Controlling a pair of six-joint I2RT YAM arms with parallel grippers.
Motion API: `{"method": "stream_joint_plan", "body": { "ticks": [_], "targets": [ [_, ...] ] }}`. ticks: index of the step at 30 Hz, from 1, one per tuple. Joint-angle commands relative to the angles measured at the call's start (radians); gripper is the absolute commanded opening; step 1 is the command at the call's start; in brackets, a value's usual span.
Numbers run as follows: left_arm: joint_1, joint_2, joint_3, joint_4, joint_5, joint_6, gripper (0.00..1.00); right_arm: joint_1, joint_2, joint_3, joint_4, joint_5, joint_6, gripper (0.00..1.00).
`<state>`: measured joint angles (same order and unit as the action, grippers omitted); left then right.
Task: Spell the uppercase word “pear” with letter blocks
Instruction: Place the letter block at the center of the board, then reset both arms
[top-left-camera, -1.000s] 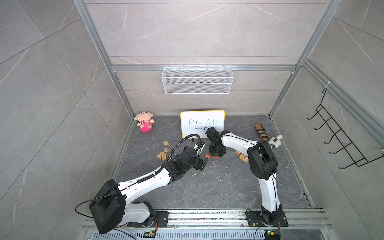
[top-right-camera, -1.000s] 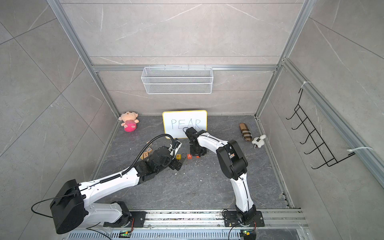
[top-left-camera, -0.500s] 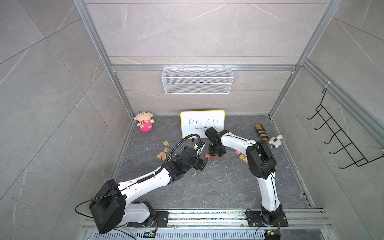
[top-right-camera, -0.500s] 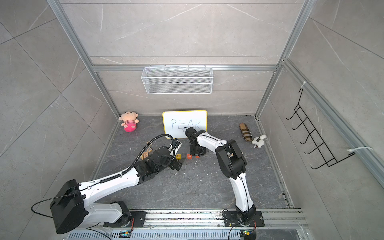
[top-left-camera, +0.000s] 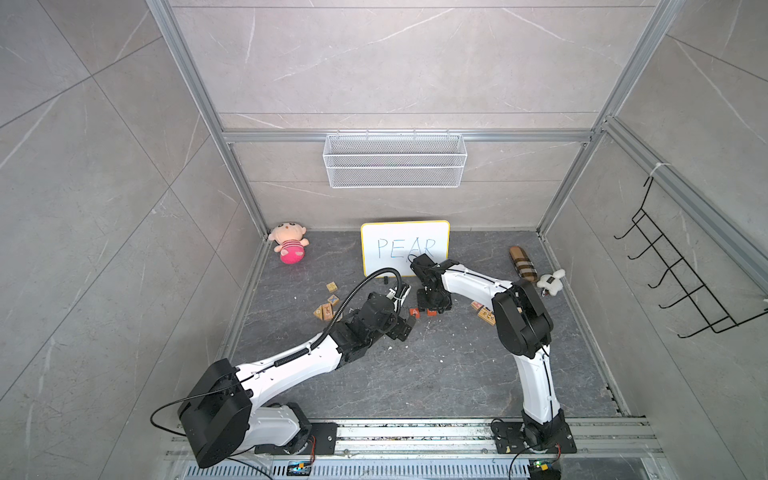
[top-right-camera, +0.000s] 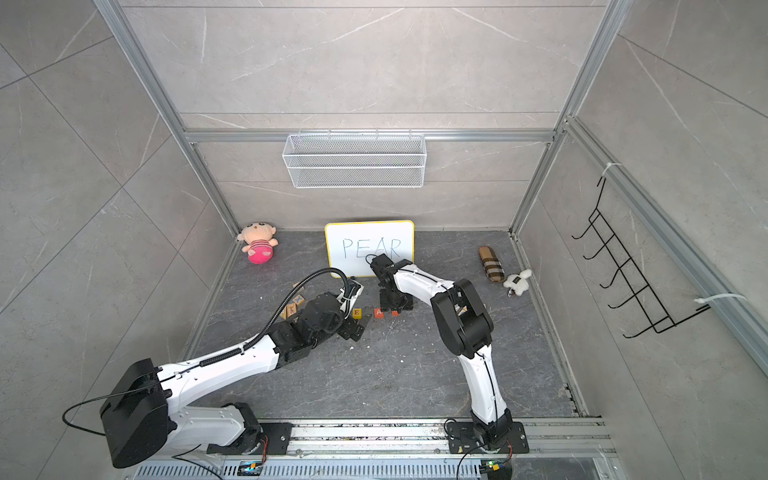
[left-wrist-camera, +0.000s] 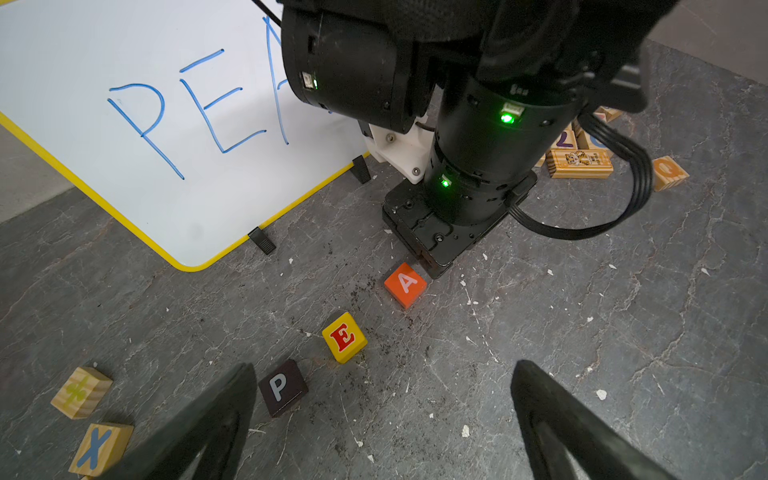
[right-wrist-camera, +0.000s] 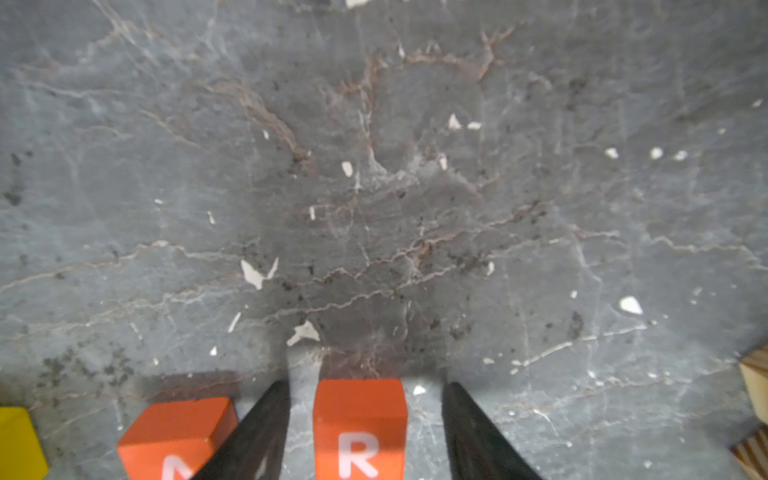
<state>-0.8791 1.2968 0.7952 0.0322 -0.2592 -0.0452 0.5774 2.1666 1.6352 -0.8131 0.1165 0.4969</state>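
Now changed: right gripper (right-wrist-camera: 365, 388) has released, jaws parted.
R block (right-wrist-camera: 360, 419): on tabletop (right-wrist-camera: 374, 199), between them, lower centre, right wrist view.
Left wrist only: P block (left-wrist-camera: 283, 386), E block (left-wrist-camera: 344, 337), A block (left-wrist-camera: 405, 284) rowed; left gripper (left-wrist-camera: 384, 368) released.

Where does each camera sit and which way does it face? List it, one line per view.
Top views: high over the base rail, looking down at the grey stone floor; the left arm and right arm show whole.
Left wrist: on the left arm, low, facing the yellow-framed whiteboard over the black P cube and yellow E cube; open left gripper shows.
Right wrist: pointing down at the floor; open right gripper straddles the orange-red R cube.
Shared: both wrist views show the orange-red A cube.
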Motion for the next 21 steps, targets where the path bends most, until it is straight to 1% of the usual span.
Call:
{"method": "stream_joint_plan", "body": {
  "ticks": [1, 5, 11, 14, 18, 21],
  "targets": [
    [0.006, -0.008, 0.012, 0.044, -0.005, 0.001, 0.99, -0.001, -0.006, 0.012, -0.022, 0.013, -0.002, 0.66],
    [0.006, -0.006, 0.013, 0.048, -0.007, 0.001, 0.98, -0.001, -0.031, 0.009, -0.030, 0.009, -0.004, 0.67],
    [0.026, -0.055, 0.021, 0.064, -0.002, -0.011, 0.99, -0.001, -0.147, -0.008, -0.025, 0.009, -0.013, 0.70],
    [0.073, -0.103, 0.021, 0.074, 0.043, -0.036, 1.00, -0.002, -0.221, -0.018, -0.014, 0.017, -0.026, 0.70],
    [0.168, -0.181, 0.006, 0.077, 0.093, -0.119, 1.00, -0.001, -0.316, -0.032, 0.002, 0.038, -0.045, 0.72],
    [0.243, -0.232, -0.042, 0.111, 0.143, -0.156, 1.00, -0.003, -0.391, -0.101, 0.093, 0.073, -0.067, 0.75]
  ]
}}
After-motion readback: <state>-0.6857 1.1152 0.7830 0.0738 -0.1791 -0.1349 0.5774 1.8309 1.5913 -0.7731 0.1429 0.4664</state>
